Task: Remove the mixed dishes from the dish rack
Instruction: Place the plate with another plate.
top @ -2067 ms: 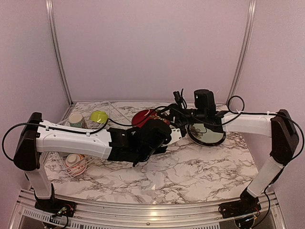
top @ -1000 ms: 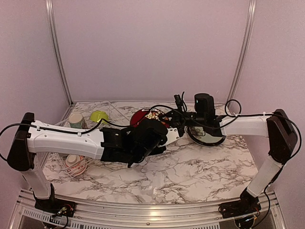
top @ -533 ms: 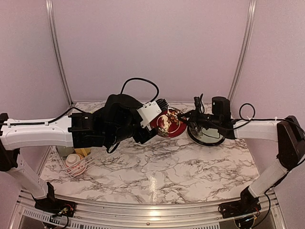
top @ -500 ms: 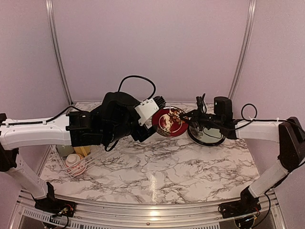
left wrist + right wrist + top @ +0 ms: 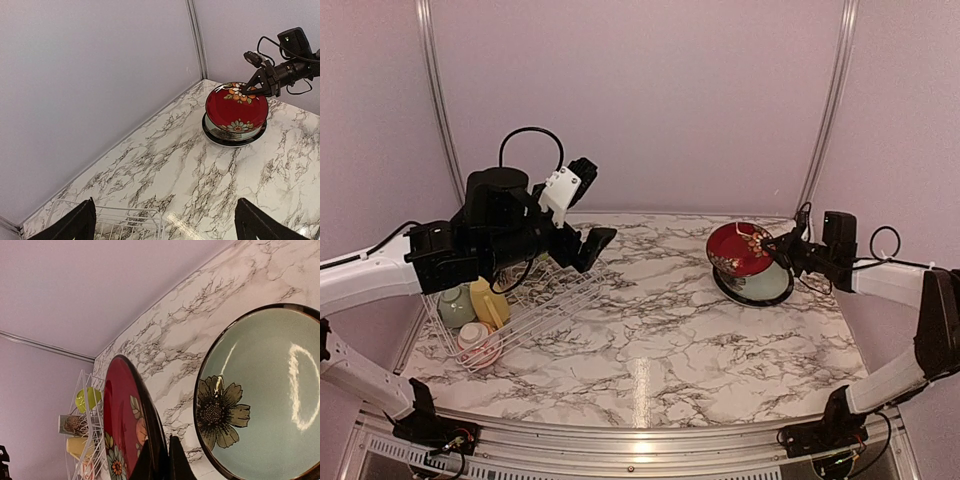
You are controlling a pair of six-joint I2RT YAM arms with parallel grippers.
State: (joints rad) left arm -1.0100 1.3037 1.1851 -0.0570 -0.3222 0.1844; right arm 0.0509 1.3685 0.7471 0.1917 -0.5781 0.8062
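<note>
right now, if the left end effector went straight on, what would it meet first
The left end effector would probably meet the back wall; the red plate sits right of that line. Depth is unclear.

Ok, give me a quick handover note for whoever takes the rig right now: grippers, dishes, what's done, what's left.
Left gripper: open, empty, raised above the dish rack.
Right gripper: shut on the rim of the red patterned plate, held tilted over the pale green plate on the table at right.
Done: pale green plate is out of the rack.
Left: lay the red plate down, then unload the mugs and lime-green bowl from the rack.
</note>
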